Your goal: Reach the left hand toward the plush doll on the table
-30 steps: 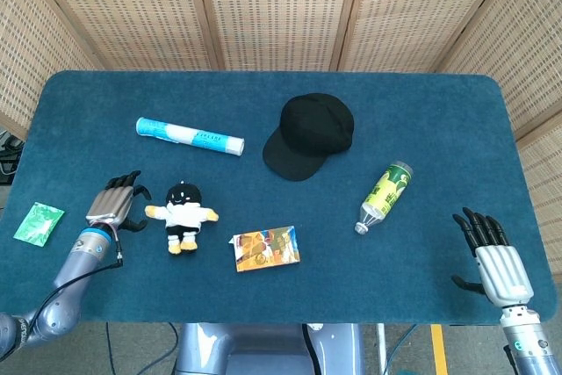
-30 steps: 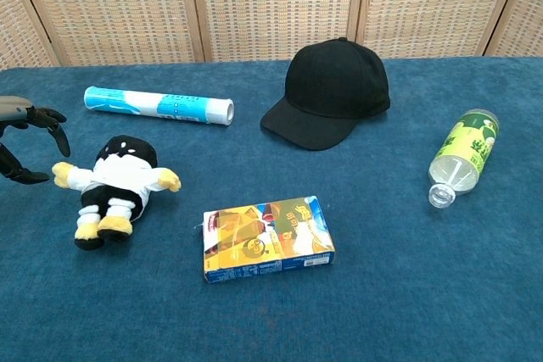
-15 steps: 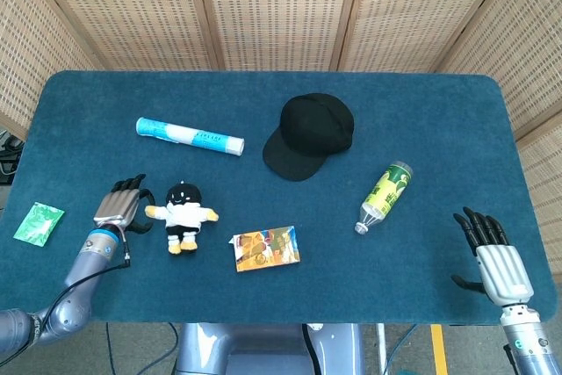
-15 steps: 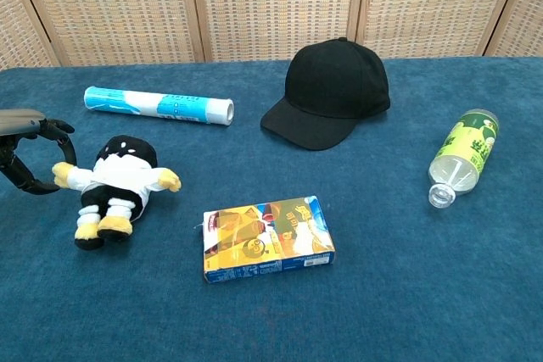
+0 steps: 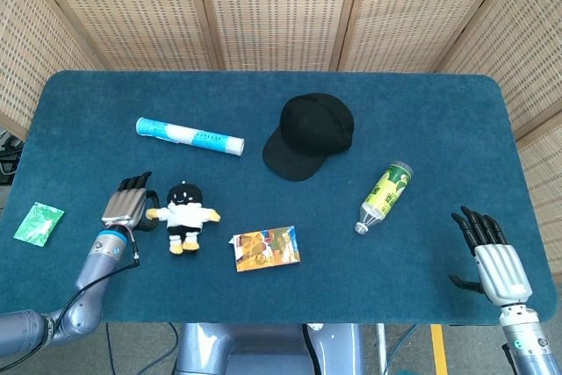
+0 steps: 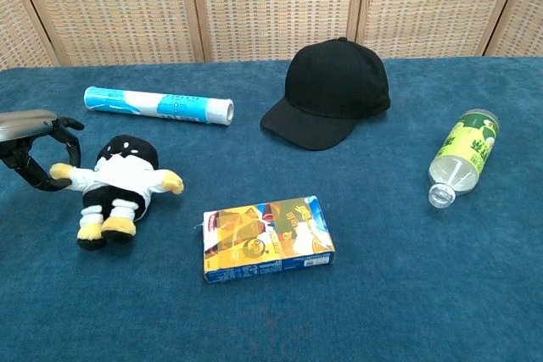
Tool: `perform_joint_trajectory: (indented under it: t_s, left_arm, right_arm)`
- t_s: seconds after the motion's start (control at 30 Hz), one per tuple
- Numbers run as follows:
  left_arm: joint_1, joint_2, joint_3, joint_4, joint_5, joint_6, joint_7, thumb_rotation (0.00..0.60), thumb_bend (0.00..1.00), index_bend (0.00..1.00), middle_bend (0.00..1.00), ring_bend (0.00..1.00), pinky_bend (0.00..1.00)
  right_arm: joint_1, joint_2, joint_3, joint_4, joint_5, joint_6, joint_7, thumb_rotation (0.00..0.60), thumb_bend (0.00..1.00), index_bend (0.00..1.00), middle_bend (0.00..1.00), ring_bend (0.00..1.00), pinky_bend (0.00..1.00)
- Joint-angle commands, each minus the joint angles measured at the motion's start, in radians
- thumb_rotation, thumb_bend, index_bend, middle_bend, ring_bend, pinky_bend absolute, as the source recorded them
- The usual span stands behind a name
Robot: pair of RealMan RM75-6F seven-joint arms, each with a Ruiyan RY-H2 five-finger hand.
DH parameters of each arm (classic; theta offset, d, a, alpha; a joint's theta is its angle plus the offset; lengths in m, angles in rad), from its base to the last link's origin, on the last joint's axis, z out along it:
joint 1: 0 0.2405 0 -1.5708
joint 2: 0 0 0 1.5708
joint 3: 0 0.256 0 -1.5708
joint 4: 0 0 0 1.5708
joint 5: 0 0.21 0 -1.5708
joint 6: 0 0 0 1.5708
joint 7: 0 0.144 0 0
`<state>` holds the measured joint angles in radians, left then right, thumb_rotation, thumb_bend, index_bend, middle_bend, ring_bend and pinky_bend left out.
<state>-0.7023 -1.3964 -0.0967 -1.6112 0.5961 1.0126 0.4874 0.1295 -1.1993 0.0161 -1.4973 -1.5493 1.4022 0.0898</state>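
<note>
The plush doll (image 5: 183, 215), black and white with yellow paws, lies on its back on the blue table (image 5: 421, 120), left of centre. My left hand (image 5: 128, 206) is right beside it on the left. In the chest view the left hand (image 6: 38, 146) has its dark fingers curved apart, their tips at the outstretched yellow paw of the doll (image 6: 123, 184); nothing is clamped in them. My right hand (image 5: 492, 252) hovers open near the table's front right corner, holding nothing, and does not show in the chest view.
A black cap (image 5: 312, 133) sits mid-table, with a light blue tube (image 5: 189, 135) behind the doll. A colourful box (image 5: 266, 248) lies right of the doll, a green bottle (image 5: 385, 195) on its side further right, and a green packet (image 5: 39, 222) at the left edge.
My left hand has moved right, closing the gap until its fingertips reach the doll's paw. The doll has shifted very slightly. The right hand has stayed put.
</note>
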Motion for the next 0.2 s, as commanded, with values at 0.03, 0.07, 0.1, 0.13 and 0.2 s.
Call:
perform_joint_trajectory:
  t_s: [0.03, 0.07, 0.1, 0.13, 0.2]
  left_arm:
    - [0.002, 0.002, 0.002, -0.001, 0.010, 0.013, 0.008, 0.600, 0.41, 0.56, 0.01, 0.00, 0.00]
    - [0.004, 0.002, 0.001, -0.002, 0.014, 0.016, 0.003, 0.600, 0.41, 0.56, 0.01, 0.00, 0.00]
    - [0.006, 0.003, 0.000, -0.003, 0.016, 0.015, -0.001, 0.600, 0.41, 0.56, 0.01, 0.00, 0.00]
    - [0.008, 0.004, -0.001, -0.005, 0.017, 0.011, -0.007, 0.600, 0.41, 0.56, 0.01, 0.00, 0.00]
    - [0.010, 0.005, -0.002, -0.004, 0.019, 0.007, -0.014, 0.600, 0.41, 0.56, 0.01, 0.00, 0.00]
  right_arm:
    - [0.000, -0.001, -0.001, 0.002, 0.001, -0.001, 0.002, 0.600, 0.07, 0.05, 0.00, 0.00, 0.12]
    - [0.000, -0.002, -0.001, 0.003, 0.001, -0.003, 0.002, 0.600, 0.07, 0.05, 0.00, 0.00, 0.12]
    - [0.000, -0.002, -0.002, 0.004, 0.001, -0.003, 0.002, 0.600, 0.07, 0.05, 0.00, 0.00, 0.12]
    - [0.000, -0.003, -0.002, 0.006, 0.000, -0.004, 0.002, 0.600, 0.07, 0.05, 0.00, 0.00, 0.12]
    - [0.001, -0.004, -0.003, 0.007, 0.000, -0.005, 0.002, 0.600, 0.07, 0.05, 0.00, 0.00, 0.12]
